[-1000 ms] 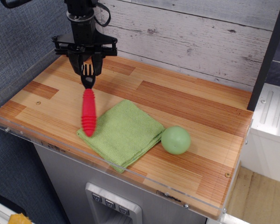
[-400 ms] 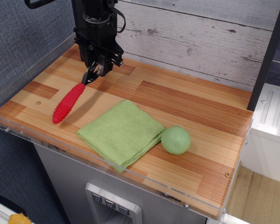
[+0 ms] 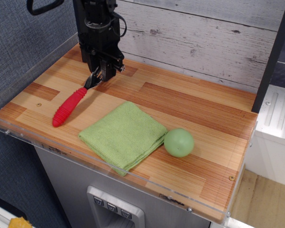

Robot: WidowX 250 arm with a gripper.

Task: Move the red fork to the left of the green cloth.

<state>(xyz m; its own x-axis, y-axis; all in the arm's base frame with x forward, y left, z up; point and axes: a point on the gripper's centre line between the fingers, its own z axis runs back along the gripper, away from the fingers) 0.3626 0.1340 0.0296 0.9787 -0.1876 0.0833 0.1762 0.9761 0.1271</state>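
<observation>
The red fork [image 3: 69, 106] is held slanted over the wooden tabletop, left of the green cloth [image 3: 124, 134] and apart from it. Its red handle points toward the front left and its dark tines [image 3: 90, 81] point up to the back right. My gripper [image 3: 98, 76] stands upright over the tine end, seen side-on, with its fingers closed around the tines. The handle's far end looks to be resting on the table. The cloth lies flat, folded, near the front edge.
A pale green ball [image 3: 179, 142] sits right beside the cloth's right corner. A clear plastic rim [image 3: 19, 135] runs along the table's front and left edges. A grey plank wall [image 3: 190, 33] stands behind, and a dark post [image 3: 273, 57] at the right.
The fork swung from hanging over the cloth's left corner to being held slanted left of the cloth. My gripper moved right and down; in the last half second it barely shifted.
</observation>
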